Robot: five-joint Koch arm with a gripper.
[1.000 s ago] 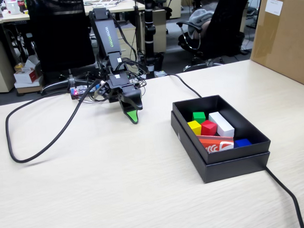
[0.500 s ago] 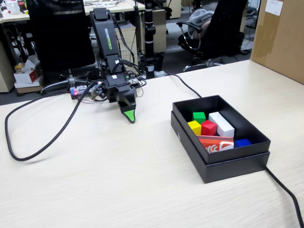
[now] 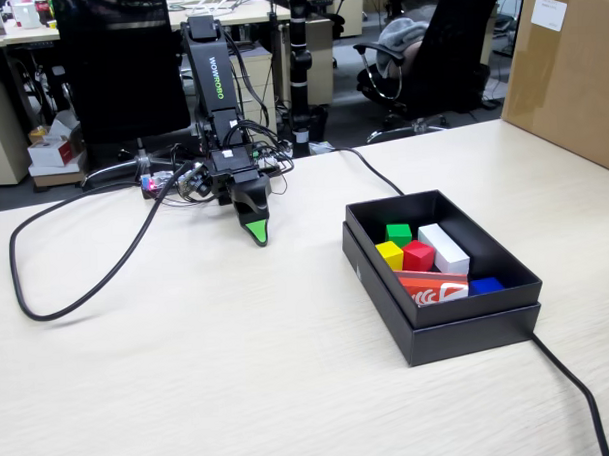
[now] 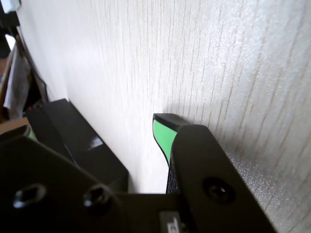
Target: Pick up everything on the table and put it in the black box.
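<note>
Cubes, yellow [image 3: 388, 254], red [image 3: 419, 255] and green [image 3: 399, 234], lie together in the black box [image 3: 443, 328] (beside a white block [image 3: 443, 248]), while the gripper [image 3: 256, 235], apparently clenched, points down at the table [image 3: 189, 372].

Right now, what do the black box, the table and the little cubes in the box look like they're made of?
The black box: probably matte cardboard, with thin folded walls and a stepped rim, no shine. The table: light beige wood-grain top, likely laminate; fine printed-looking streaks show in the wrist view. The yellow cube, red cube and green cube: solid-coloured, smooth, crisp-edged; painted wood or plastic, can't tell which.
</note>
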